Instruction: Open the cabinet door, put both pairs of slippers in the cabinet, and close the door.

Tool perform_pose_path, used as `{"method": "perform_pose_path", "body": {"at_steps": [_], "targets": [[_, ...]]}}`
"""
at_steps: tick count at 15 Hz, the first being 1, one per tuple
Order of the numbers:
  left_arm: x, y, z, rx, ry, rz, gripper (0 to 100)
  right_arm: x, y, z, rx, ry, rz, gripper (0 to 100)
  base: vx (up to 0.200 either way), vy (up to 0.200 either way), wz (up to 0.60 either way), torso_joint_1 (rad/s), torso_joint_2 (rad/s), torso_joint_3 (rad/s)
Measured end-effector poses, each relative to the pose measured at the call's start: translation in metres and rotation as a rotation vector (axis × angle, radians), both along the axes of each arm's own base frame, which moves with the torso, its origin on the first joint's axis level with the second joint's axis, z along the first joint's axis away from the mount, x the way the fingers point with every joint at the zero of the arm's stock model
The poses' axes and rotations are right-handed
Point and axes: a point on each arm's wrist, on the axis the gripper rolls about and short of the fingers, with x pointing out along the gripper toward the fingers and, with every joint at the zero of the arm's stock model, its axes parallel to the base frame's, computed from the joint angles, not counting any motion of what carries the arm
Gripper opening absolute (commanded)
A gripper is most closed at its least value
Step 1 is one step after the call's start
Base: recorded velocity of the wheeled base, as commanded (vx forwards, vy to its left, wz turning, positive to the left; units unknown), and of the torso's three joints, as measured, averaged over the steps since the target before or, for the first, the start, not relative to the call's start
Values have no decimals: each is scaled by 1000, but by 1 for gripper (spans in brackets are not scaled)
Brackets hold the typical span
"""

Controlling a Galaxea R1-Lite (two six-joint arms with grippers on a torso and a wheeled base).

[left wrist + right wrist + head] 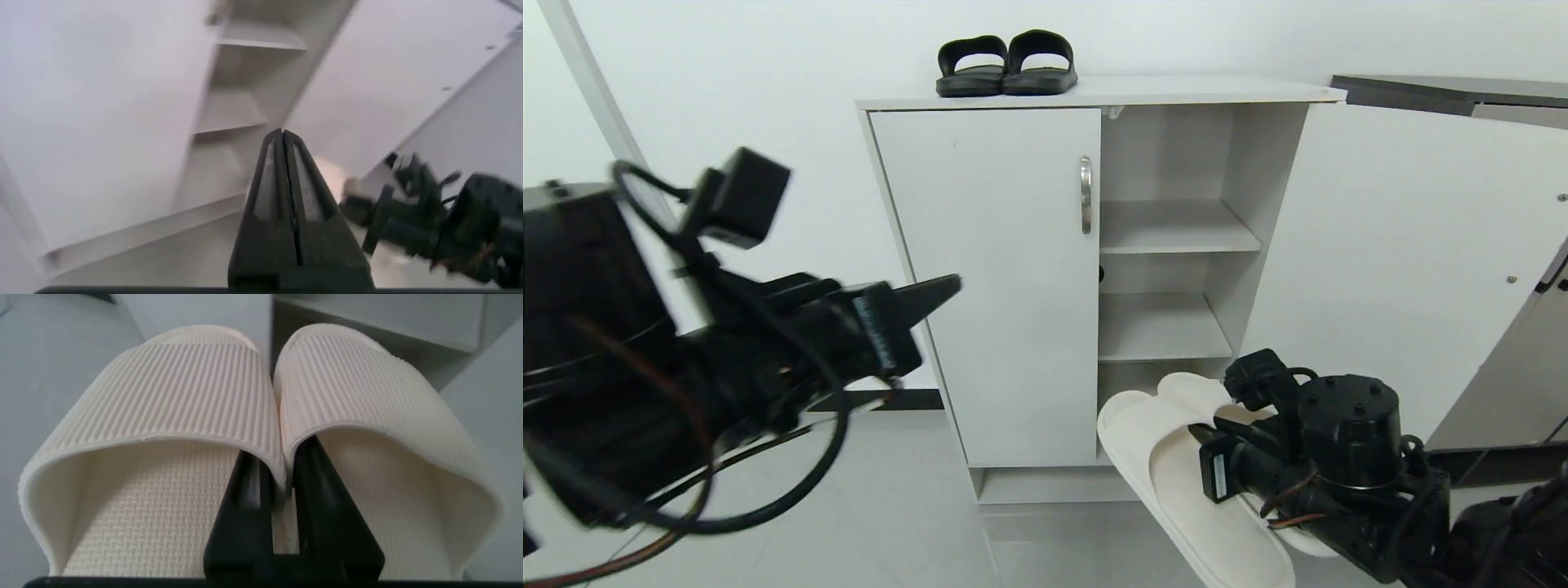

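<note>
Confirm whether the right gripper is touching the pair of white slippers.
Touching. The right wrist view shows the right gripper with one finger inside each of the white slippers, pinching their adjoining inner sides between them.

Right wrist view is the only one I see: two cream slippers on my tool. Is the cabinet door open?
Observer: Yes. The right door stands wide open; the left door is shut.
Operator: Where do the slippers point?
Observer: The cream slippers are low, toes toward the lowest compartment.
Operator: And the other pair?
Observer: The black slippers sit on the cabinet top.
</note>
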Motion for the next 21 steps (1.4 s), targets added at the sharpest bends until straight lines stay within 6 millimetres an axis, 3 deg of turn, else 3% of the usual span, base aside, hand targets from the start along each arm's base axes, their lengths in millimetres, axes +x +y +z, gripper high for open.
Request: {"method": "perform_pose_path", "body": {"at_steps": [3, 6, 8, 11, 13, 17, 21], "targets": [[-61, 52, -6, 33, -5, 240, 0, 30, 0, -6, 15, -11, -145, 0, 0, 0, 0, 0, 0, 0], [-111, 99, -27, 75, 15, 514, 0, 39, 0, -14, 5, 0, -170, 0, 0, 0, 0, 0, 0, 0], [-139, 116, -44, 118, 10, 714, 0, 42, 0, -19, -10, 8, -193, 0, 0, 0, 0, 0, 0, 0], [-168, 123, -87, 194, 19, 907, 0, 43, 1, -23, -17, 14, -197, 0, 0, 0, 0, 0, 0, 0], [-181, 123, -114, 212, 2, 936, 0, 43, 1, -23, -18, 13, -198, 0, 0, 0, 0, 0, 0, 0], [-193, 120, -159, 225, -30, 797, 0, 42, 1, -24, -21, 16, -195, 0, 0, 0, 0, 0, 0, 0], [-197, 116, -170, 191, -57, 602, 0, 42, 1, -29, -27, 28, -196, 0, 0, 0, 0, 0, 0, 0]]}}
